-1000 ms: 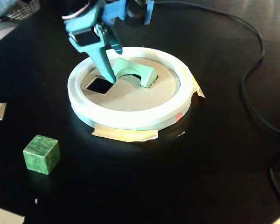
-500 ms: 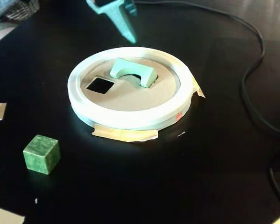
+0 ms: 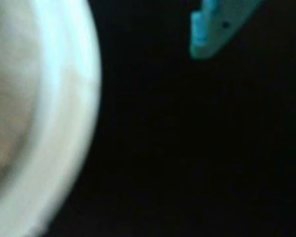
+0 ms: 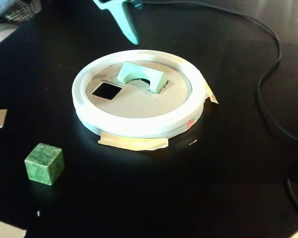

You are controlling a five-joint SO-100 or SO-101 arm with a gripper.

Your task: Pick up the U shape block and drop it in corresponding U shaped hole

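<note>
Fingers first: in the wrist view only one teal fingertip [image 3: 212, 29] shows, poking in from the top edge, blurred, with nothing against it. Its partner is out of frame, so whether the gripper is parted or closed cannot be told from here. Left of that fingertip, well apart across the black table [image 3: 187, 148], curves the white rim [image 3: 71, 123] of the sorting disc, with a strip of the tan disc [image 3: 10, 98] inside it at the left edge. Everything in this view is soft and out of focus.

Turning to the fixed view, the gripper [image 4: 130, 34] hangs beyond the far side of the white rim, its single visible teal finger tapering to a point just above the rim's far edge, touching nothing and carrying nothing. The second finger cannot be made out. Inside the rim, the U shape block [image 4: 140, 75] lies on the far half of the tan disc, tilted, its notch facing down and toward the camera, sitting over the U shaped hole [image 4: 144, 81], of which only a dark sliver shows beneath the arch. Left of the block, on the same disc, is the square cutout [image 4: 106, 90], open and dark. Outside the rim, nearer the camera and to the left, the green cube [image 4: 44, 163] stands on the table. Strips of tan tape [image 4: 133, 143] stick out from under the rim's near edge. A black cable [image 4: 268, 74] runs along the table right of the rim
</note>
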